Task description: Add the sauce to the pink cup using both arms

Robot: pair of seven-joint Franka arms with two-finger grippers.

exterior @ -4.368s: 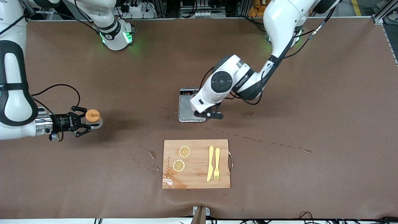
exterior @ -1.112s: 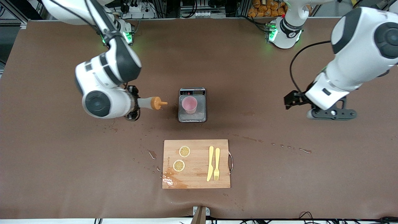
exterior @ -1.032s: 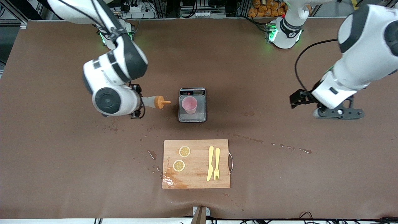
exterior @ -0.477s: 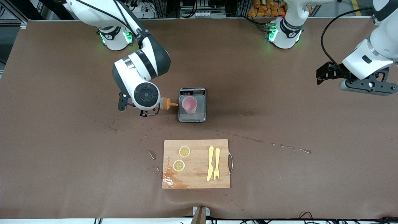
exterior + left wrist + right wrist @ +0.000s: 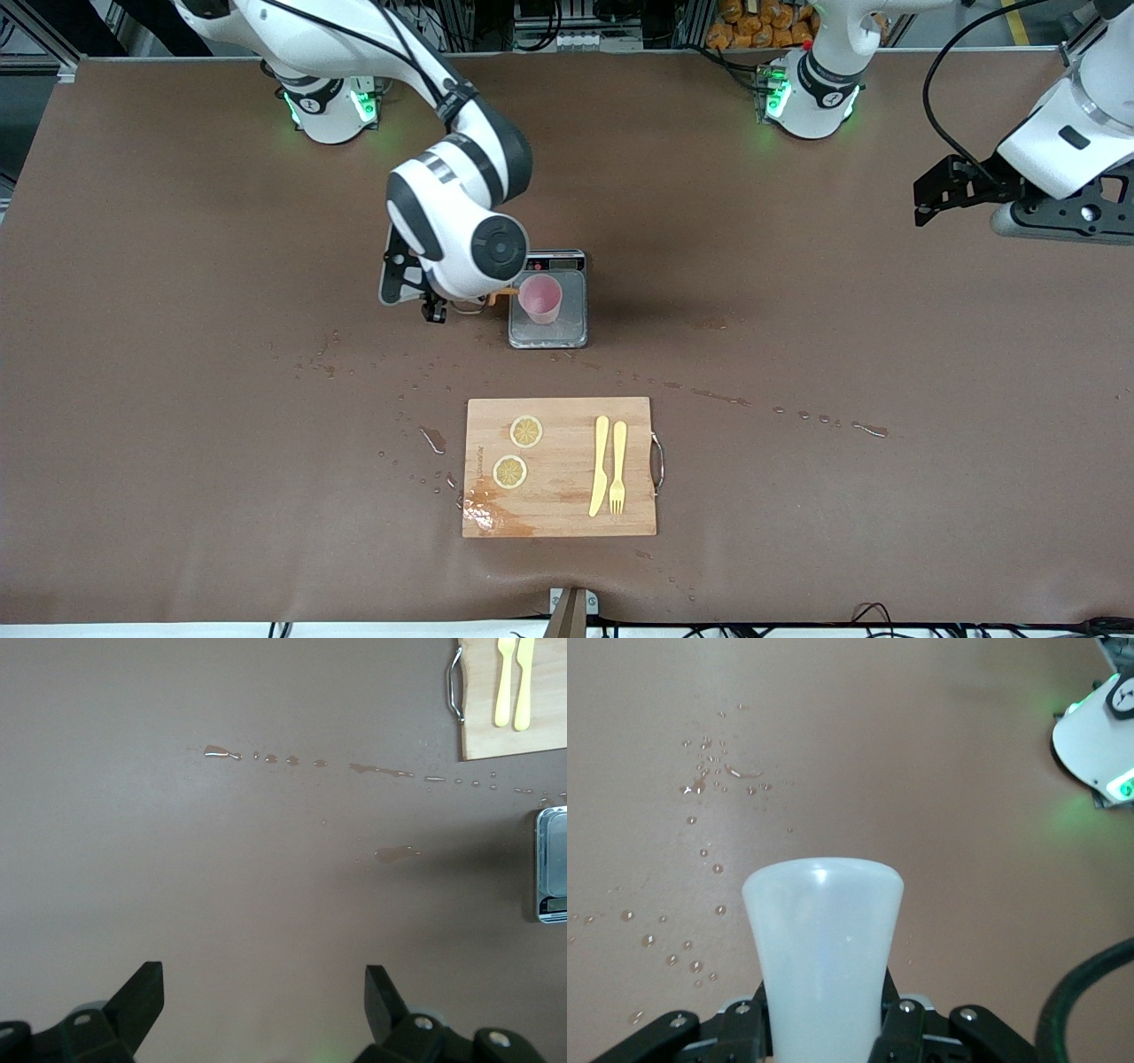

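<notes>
**Sauce bottle brought up to the cup on the scale**

Swinging in from the right arm's end of the table, the right arm [image 5: 461, 213] has carried the sauce [image 5: 822, 948] from the open brown surface to the rim of the scale; the left arm [image 5: 1076, 124] has meanwhile pulled away from the middle to its own end of the table, where it waits.

The table [image 5: 177, 487] has wide bare room on both ends and along the edge by the bases. Only its middle is taken: the cutting board [image 5: 560, 467] lies near the edge closest to the front camera, and the scale [image 5: 549, 301] sits farther from that camera, near the table's centre. Droplets [image 5: 416, 390] are scattered between and beside them.

The right arm reaches from its base down to the scale, its wrist bent low and its bulk hiding most of the bottle in the front view. The right claw [image 5: 824, 1028] is clamped on the bottle's whitish body, seen in its wrist view. An orange bit of the cap [image 5: 507, 291] shows beside the pink cup [image 5: 539, 299], so the bottle's long axis lies roughly level, nozzle toward the cup. The cup stands upright on the scale's steel plate.

The left claw [image 5: 264, 1005] hangs over bare table with its fingers spread wide, holding nothing.

On the board lie two lemon slices [image 5: 526, 431], a yellow knife [image 5: 600, 466] and a fork [image 5: 617, 467].
</notes>
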